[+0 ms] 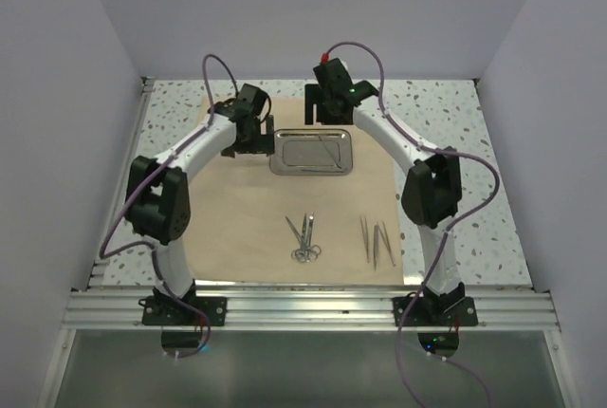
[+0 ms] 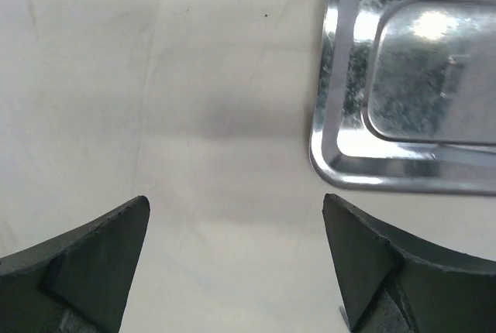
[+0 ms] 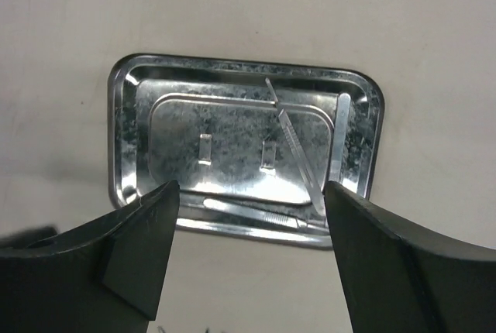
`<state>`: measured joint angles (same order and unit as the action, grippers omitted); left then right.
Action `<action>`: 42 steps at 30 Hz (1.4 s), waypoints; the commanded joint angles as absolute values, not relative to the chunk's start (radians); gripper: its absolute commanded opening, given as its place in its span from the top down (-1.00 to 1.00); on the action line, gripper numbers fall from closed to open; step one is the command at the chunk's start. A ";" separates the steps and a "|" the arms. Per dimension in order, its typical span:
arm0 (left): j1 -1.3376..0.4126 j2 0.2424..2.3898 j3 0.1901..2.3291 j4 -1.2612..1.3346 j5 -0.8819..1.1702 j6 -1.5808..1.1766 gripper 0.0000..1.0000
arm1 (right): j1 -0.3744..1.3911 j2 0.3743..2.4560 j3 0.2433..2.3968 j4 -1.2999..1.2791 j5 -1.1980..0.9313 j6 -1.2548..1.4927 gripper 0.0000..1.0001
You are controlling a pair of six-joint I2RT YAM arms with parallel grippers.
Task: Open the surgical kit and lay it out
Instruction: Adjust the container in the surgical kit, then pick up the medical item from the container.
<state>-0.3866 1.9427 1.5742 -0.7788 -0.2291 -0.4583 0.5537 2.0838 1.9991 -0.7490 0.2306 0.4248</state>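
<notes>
The tan wrap sheet (image 1: 237, 209) lies flat and open on the table. The shiny steel tray (image 1: 311, 153) sits at its far middle. Scissors (image 1: 303, 239) and tweezers (image 1: 377, 241) lie on the sheet nearer the front. In the right wrist view the tray (image 3: 124, 139) holds thin steel instruments (image 3: 297, 147). My left gripper (image 1: 258, 139) is open and empty, just left of the tray; its wrist view shows it (image 2: 236, 217) over bare sheet (image 2: 155, 77) with the tray's corner (image 2: 333, 147) to the right. My right gripper (image 1: 331, 112) is open and empty above the tray's far edge, also seen from the wrist (image 3: 249, 190).
The speckled tabletop (image 1: 446, 114) shows around the sheet. White walls close in the left, right and back. An aluminium rail (image 1: 303, 308) with both arm bases runs along the front edge.
</notes>
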 commanded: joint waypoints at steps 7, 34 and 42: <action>-0.377 1.594 1.482 -0.867 -0.178 -0.535 -0.94 | 0.508 2.337 2.213 -0.788 0.189 0.440 -0.43; -0.377 1.427 1.332 -0.893 -0.213 -0.548 -0.93 | 0.479 2.557 2.397 -0.864 0.215 0.459 -0.09; -0.377 1.404 1.289 -0.882 -0.215 -0.558 -0.92 | 0.485 2.658 2.530 -0.988 0.264 0.457 0.03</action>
